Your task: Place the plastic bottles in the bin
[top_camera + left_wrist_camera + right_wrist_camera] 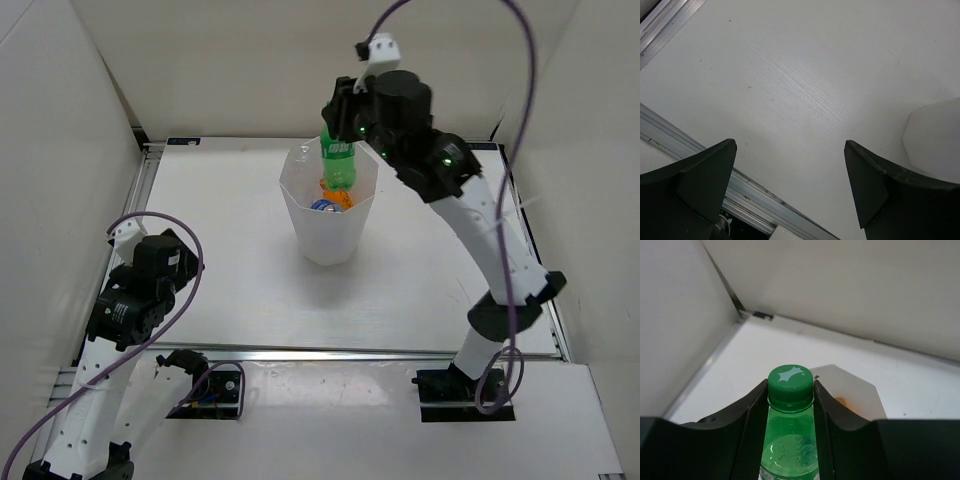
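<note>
The tall white faceted bin (325, 240) stands on the table at centre back. My right gripper (337, 128) is shut on the green bottle (338, 165) at its cap and neck and holds it over the bin's opening. In the right wrist view the fingers (752, 410) clamp the green cap (790, 382), with the bin (860, 395) beyond it. An orange bottle (337, 198) and a blue-labelled bottle (322, 206) lie inside the bin. The other clear bottles are hidden. My left gripper (175, 255) is open and empty, held well above the table's front left.
White enclosure walls stand at the left, back and right. An aluminium rail (350, 352) runs along the table's front edge and shows in the left wrist view (690, 145). The bin's side (935, 135) is to the left gripper's right.
</note>
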You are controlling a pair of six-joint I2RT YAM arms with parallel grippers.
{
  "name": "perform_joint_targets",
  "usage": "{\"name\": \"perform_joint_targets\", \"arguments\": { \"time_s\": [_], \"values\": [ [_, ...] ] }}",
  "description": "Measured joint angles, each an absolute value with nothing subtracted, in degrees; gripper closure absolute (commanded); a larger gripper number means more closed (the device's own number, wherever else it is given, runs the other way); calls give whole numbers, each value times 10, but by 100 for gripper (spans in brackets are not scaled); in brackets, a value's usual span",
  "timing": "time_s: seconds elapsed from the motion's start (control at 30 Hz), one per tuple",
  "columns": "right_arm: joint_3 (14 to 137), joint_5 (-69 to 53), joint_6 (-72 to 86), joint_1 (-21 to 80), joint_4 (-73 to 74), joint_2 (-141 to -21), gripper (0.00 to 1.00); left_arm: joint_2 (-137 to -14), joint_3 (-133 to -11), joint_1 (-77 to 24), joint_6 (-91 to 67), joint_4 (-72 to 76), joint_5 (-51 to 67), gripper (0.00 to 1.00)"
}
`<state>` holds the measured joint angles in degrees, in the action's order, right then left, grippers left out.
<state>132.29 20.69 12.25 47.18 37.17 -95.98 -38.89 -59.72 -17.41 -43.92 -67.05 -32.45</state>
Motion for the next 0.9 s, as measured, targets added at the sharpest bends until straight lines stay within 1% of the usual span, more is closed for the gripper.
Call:
{"name": "perform_joint_targets", "arguments": {
  "time_s": [0.07,0.1,0.13,0.17,0.3,0.4,0.5,0.6,0.73,0.83,0.9],
  "values": [
    [1300,197,128,458,372,-990,50,-389,-597,-174,-438,-671,-324,0],
    [1287,191,131,452,374,-1002,22,-389,-598,-174,-437,-671,-324,0],
    [1279,187,138,449,377,-1010,1,-389,-598,-174,-435,-671,-324,0],
    [1268,185,144,443,382,-1021,0,-389,-599,-174,-433,-671,-324,0],
    [1259,196,162,433,407,-1027,0,-389,-606,-174,-426,-674,-324,0],
    [1259,220,204,425,427,-1004,0,-389,-610,-174,-416,-669,-325,0],
    [1263,217,266,391,488,-965,0,-390,-610,-174,-404,-660,-325,0],
    [1249,169,317,312,549,-909,0,-394,-611,-174,-394,-651,-326,0],
    [1130,65,346,198,587,-811,0,-414,-611,-174,-388,-640,-327,0],
    [1056,0,346,163,607,-773,0,-429,-602,-174,-388,-625,-340,0],
    [1036,-31,347,148,616,-769,0,-439,-594,-174,-392,-620,-361,0]
  ]
}}
